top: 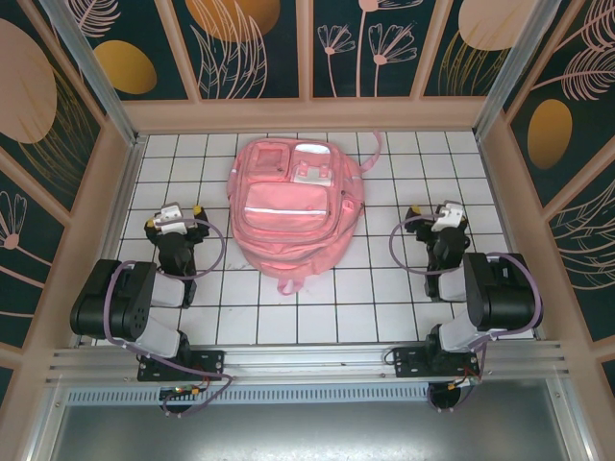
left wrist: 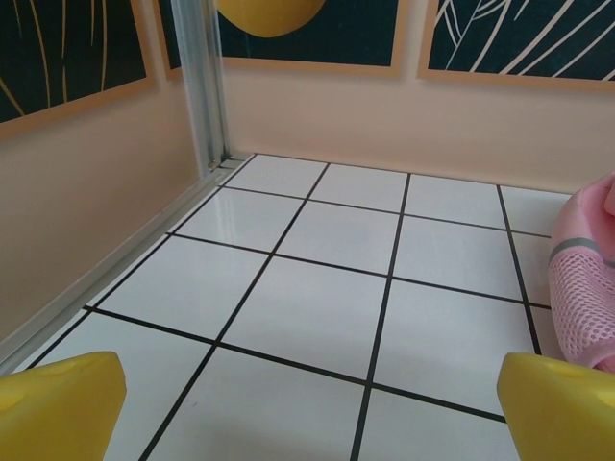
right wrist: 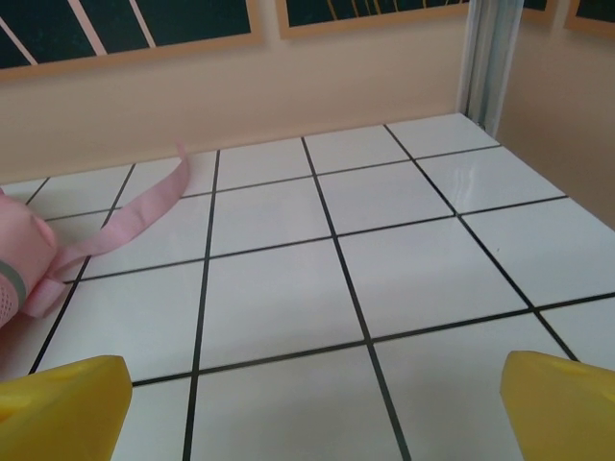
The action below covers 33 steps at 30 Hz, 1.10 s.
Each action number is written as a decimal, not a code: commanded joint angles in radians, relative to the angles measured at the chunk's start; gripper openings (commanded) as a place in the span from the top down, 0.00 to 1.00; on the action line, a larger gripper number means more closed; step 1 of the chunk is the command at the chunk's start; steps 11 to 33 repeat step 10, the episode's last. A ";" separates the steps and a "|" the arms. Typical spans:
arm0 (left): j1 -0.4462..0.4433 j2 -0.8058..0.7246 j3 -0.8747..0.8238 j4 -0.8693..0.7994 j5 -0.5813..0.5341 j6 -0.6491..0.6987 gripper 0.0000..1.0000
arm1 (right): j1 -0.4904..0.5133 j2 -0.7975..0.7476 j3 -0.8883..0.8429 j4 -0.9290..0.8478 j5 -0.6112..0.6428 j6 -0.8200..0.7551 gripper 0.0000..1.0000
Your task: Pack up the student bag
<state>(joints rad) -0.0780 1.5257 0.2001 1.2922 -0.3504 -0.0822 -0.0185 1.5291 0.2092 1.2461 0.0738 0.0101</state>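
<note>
- We see the left gripper (top: 180, 210) with its jaws wide apart and nothing between them. Its yellow fingertips (left wrist: 58, 408) frame bare tile.
- We see the right gripper (top: 437, 209) spread just as wide, also holding nothing.
- Both grippers sit low over the white gridded table (top: 384, 288), apart from the bag.
- The student bag (top: 288, 206) lies flat, front pockets up, between the two grippers toward the far wall.
- A pink strap (right wrist: 135, 206) trails from the bag across the tile.
</note>
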 commanded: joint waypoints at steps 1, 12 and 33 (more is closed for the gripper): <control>0.007 -0.002 0.002 0.052 0.013 0.008 0.01 | -0.013 0.009 0.019 0.009 -0.054 0.014 0.01; 0.007 -0.002 0.001 0.056 0.013 0.008 0.01 | -0.012 0.008 0.019 0.006 -0.054 0.014 0.01; 0.007 -0.002 0.001 0.056 0.013 0.008 0.01 | -0.012 0.008 0.019 0.006 -0.054 0.014 0.01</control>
